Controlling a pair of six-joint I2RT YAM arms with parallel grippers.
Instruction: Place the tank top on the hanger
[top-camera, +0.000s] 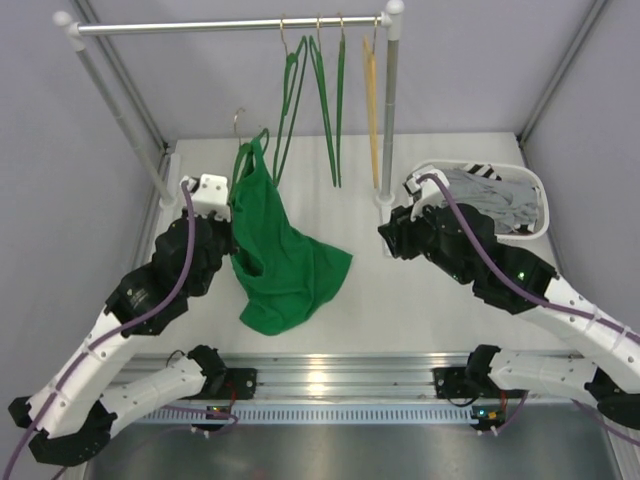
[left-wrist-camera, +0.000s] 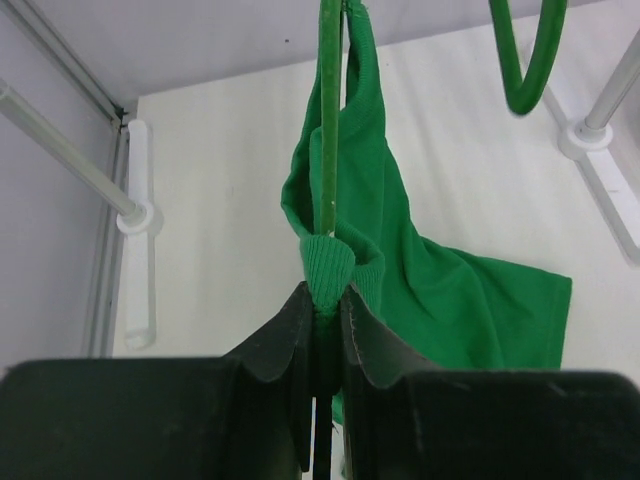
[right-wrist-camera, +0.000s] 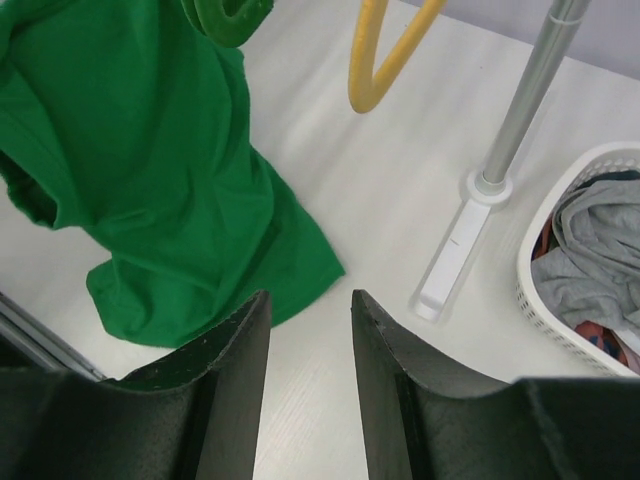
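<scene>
The jaws of our left gripper (left-wrist-camera: 322, 312) pinch one hanger (left-wrist-camera: 329, 120) with a fold of the single tank top (left-wrist-camera: 440, 300), which trails onto the worktop (top-camera: 400, 290). The jaws of our right gripper (right-wrist-camera: 310, 312) stand spread. Beyond, we count one basket (top-camera: 541, 196), then three green hangers (top-camera: 322, 100) and one yellow hanger (top-camera: 371, 90) on the rail (top-camera: 200, 27).

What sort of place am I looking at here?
Probably a robot test booth staged as a laundry corner: plain grey walls around a white table, a clothes rail with hangers, and a basket of clothes.
</scene>
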